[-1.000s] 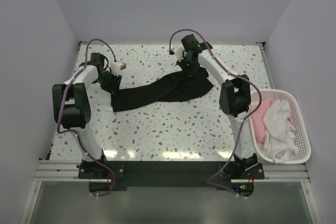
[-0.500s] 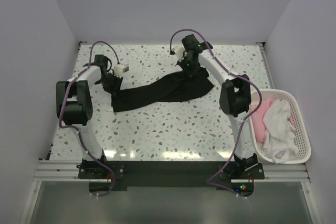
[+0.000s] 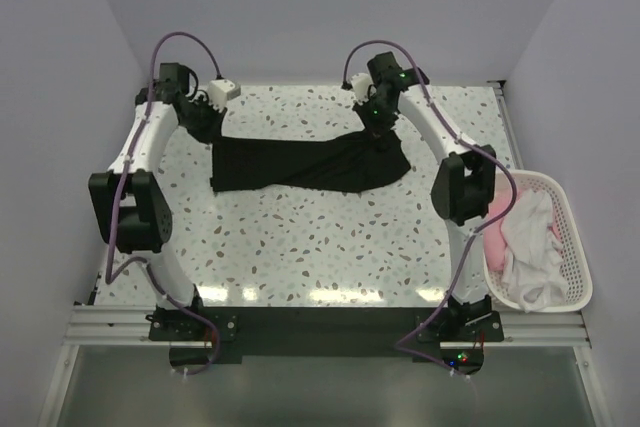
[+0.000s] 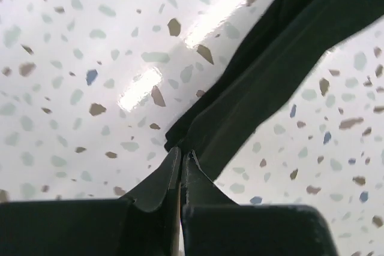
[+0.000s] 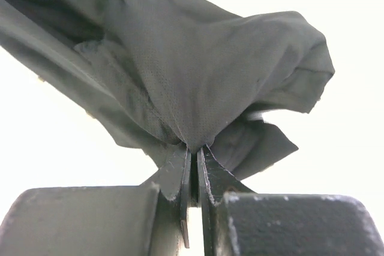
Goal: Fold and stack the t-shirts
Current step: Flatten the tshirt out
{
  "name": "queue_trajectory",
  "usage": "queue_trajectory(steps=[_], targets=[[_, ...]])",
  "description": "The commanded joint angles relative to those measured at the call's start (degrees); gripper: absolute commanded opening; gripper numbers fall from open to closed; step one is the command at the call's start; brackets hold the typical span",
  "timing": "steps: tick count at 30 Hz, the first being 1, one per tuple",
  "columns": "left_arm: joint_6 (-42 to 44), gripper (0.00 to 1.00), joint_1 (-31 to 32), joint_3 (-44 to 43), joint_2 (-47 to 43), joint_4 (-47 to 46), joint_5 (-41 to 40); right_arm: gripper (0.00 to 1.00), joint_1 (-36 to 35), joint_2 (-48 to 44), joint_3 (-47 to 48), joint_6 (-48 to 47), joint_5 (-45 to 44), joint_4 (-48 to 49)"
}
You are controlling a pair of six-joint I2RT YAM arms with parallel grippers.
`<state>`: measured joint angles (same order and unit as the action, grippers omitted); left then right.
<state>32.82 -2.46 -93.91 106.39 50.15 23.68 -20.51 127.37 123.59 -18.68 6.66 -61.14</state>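
Observation:
A black t-shirt (image 3: 300, 165) hangs stretched between both arms above the speckled table (image 3: 300, 247). My left gripper (image 3: 208, 125) is shut on its left end; in the left wrist view the fingertips (image 4: 182, 155) pinch the edge of the black t-shirt (image 4: 270, 70). At the far middle, my right gripper (image 3: 378, 130) is shut on the right end. The right wrist view has the black t-shirt (image 5: 198, 70) bunched and drooping from the shut gripper (image 5: 193, 148). White and pink t-shirts (image 3: 525, 242) lie in the basket at the right.
A white slatted basket (image 3: 578, 247) stands off the table's right side, beside the right arm's elbow (image 3: 462, 187). The left arm's elbow (image 3: 125, 212) hangs over the table's left edge. Grey walls close the table on three sides.
My left gripper has shut on the shirt's left end and lifted it back and up. The right gripper has risen too, so the crumpled shirt now hangs spread between them.

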Motion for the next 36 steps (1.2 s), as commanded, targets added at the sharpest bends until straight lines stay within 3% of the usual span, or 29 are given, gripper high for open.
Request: queue_trajectory(steps=[1, 2, 7, 9, 14, 19, 23, 30, 36], targets=[[13.09, 0.0, 0.26, 1.68, -9.76, 10.92, 6.45, 0.04, 2.58, -9.32, -1.4, -1.08, 7.02, -6.68], [16.28, 0.0, 0.26, 4.41, -12.15, 13.89, 6.81, 0.05, 2.67, -10.81, -2.99, -2.66, 9.32, -8.53], [35.95, 0.0, 0.44, 27.78, -29.81, 20.42, 1.74, 0.52, 2.67, -19.42, -19.15, -14.26, 19.17, -20.57], [39.93, 0.0, 0.44, 36.55, -35.25, 19.73, -3.0, 0.56, 2.84, -21.8, -25.46, -14.63, 18.14, -19.98], [38.21, 0.0, 0.44, 45.3, -39.07, 8.32, -6.28, 0.58, 2.94, -23.4, -28.32, -10.51, 12.52, -11.99], [30.91, 0.0, 0.44, 41.97, -31.08, 3.04, -6.19, 0.55, 2.93, -15.59, -19.55, -3.75, 8.55, -9.43], [27.83, 0.0, 0.35, 38.72, -27.12, 1.27, -5.58, 0.49, 2.85, -8.47, -13.11, 0.65, 12.23, -12.07], [23.0, 0.0, 0.26, 36.69, -24.48, -0.4, -3.82, 0.45, 1.88, -11.87, -30.04, 9.16, 17.77, -3.82], [20.45, 0.0, 0.35, 36.78, -24.04, -0.58, -3.38, 0.47, 1.88, -12.24, -36.57, 15.85, 15.94, 7.69]])
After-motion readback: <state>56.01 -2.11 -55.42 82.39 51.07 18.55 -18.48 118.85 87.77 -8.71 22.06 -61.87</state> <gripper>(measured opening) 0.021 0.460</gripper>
